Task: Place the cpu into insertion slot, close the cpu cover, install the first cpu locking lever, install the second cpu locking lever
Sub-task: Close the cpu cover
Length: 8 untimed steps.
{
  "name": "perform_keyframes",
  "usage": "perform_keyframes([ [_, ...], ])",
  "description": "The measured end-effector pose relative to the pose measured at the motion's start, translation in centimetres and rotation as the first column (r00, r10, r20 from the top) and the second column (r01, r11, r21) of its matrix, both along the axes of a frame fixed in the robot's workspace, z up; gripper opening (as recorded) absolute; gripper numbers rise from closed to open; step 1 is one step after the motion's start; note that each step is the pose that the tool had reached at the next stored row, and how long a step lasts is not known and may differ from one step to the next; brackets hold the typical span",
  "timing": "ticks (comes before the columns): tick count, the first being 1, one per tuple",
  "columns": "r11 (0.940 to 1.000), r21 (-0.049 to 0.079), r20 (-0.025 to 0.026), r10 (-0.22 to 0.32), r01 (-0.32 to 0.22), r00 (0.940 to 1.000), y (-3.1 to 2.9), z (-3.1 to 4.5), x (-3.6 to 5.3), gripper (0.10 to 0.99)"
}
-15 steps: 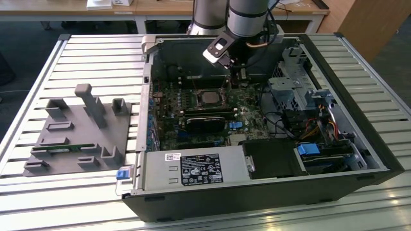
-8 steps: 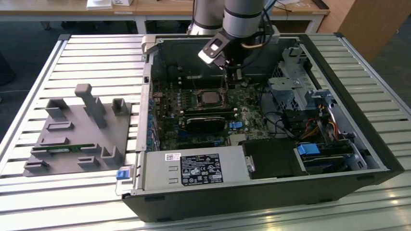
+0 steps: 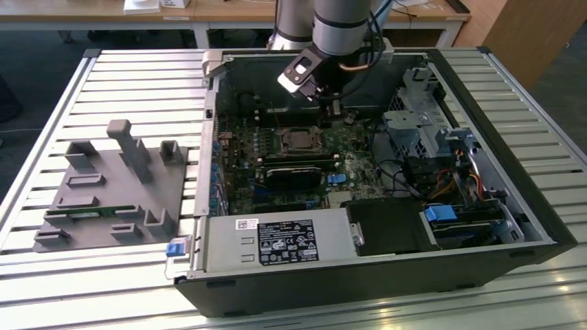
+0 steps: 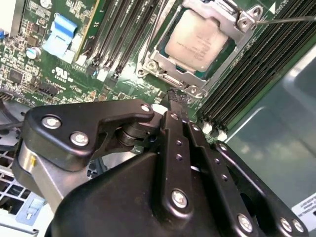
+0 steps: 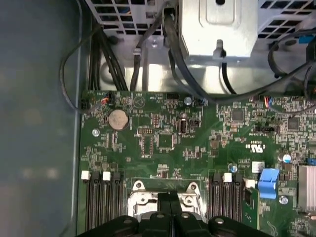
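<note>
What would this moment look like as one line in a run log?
cpu: seated | cpu cover: down over it | gripper: shut, tip just beside the cover

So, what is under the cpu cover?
Through the window of the cpu cover, the grey top of the cpu shows. Its edges and whatever lies below it are covered.

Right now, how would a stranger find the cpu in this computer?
Find the green motherboard in the open computer case. Between the black memory slots sits the cpu. Unlike those long slots, it is a flat grey square framed by the silver cpu cover.
</note>
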<state>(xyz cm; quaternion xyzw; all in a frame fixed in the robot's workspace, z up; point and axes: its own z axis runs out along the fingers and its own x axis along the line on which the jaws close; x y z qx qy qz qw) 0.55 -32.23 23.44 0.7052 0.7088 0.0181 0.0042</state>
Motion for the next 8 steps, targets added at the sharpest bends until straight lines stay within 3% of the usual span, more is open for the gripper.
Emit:
perform_keyframes([
  [8, 1.0000, 0.000, -0.0004, 0.000, 0.000, 1.0000, -0.10, -0.65, -0.90, 0.106],
])
